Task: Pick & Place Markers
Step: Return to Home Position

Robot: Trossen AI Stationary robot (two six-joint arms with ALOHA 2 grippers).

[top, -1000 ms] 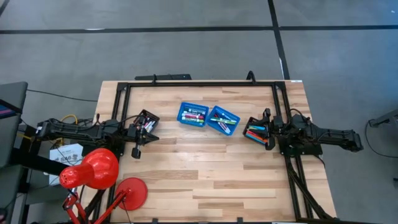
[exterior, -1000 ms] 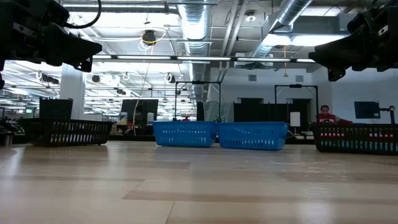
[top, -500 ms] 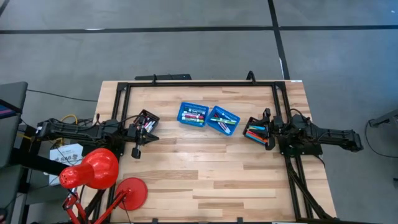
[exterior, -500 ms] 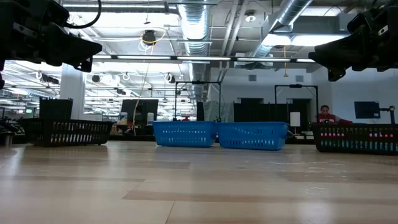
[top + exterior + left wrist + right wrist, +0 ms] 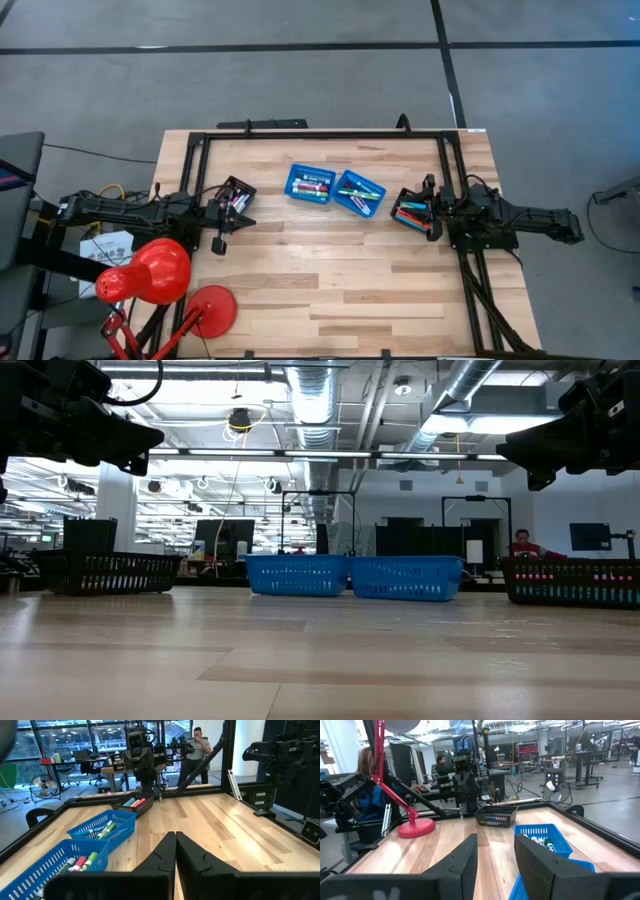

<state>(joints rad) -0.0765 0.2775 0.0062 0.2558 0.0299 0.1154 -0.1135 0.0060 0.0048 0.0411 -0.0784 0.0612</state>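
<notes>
Markers lie in two blue baskets (image 5: 309, 184) (image 5: 359, 192) at the table's middle and in two black trays. One tray (image 5: 237, 196) is on the left and the other (image 5: 412, 213) on the right. The left wrist view shows green, pink and red markers (image 5: 80, 862) in the baskets, and pink and teal ones (image 5: 134, 801) in the far tray. My left gripper (image 5: 245, 221) hovers beside the left tray, shut and empty (image 5: 175, 837). My right gripper (image 5: 430, 200) hovers at the right tray, open and empty (image 5: 495, 851). In the low view both arms (image 5: 80, 420) (image 5: 575, 430) are well above the table.
A red desk lamp (image 5: 150, 275) with a round base (image 5: 212, 310) stands at the table's near left corner. A black frame rail (image 5: 320, 133) runs around the table's edges. People (image 5: 197, 742) (image 5: 367, 775) sit beyond the table. Bare wood (image 5: 340, 280) fills the near half.
</notes>
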